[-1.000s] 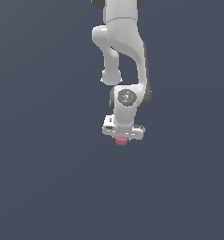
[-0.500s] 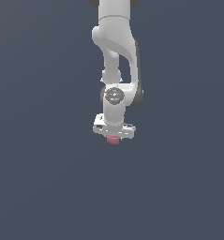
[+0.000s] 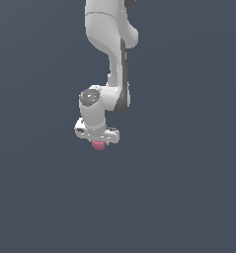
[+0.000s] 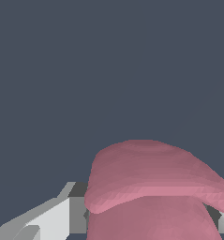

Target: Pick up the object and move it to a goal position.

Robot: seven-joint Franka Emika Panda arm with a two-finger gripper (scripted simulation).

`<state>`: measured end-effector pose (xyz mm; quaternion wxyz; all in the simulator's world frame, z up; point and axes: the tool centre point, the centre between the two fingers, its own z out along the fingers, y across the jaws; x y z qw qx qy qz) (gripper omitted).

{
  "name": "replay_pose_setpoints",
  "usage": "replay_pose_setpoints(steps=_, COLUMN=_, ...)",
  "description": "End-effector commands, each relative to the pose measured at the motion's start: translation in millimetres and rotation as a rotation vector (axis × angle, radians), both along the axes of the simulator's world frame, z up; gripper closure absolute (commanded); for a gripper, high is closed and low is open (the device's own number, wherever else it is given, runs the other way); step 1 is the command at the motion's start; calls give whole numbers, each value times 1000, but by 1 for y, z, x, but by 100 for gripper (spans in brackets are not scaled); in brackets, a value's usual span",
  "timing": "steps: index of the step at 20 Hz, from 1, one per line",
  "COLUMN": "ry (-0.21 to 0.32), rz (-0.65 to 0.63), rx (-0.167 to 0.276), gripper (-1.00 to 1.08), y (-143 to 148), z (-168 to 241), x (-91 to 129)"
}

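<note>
The white jointed robot arm (image 3: 109, 59) hangs over a plain dark grey-blue surface (image 3: 188, 197). Its white gripper (image 3: 98, 140) has its jaws closed on the small pink-red rounded piece (image 3: 98, 145), which peeks out just below them. In the wrist view the piece (image 4: 151, 187) sits between the grey pads. It looks soft, light and smooth; a grip across its narrow sides seems best.
</note>
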<state>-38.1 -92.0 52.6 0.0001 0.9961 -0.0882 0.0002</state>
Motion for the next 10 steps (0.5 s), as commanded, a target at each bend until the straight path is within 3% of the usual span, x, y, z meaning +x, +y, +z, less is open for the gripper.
replay_pose_setpoints(steps=1, ry=0, rz=2, rx=0, gripper=108, y=-20, z=2, x=-2)
replay_pose_setpoints(steps=10, ry=0, rz=2, rx=0, gripper=108, y=-52, z=4, x=-2)
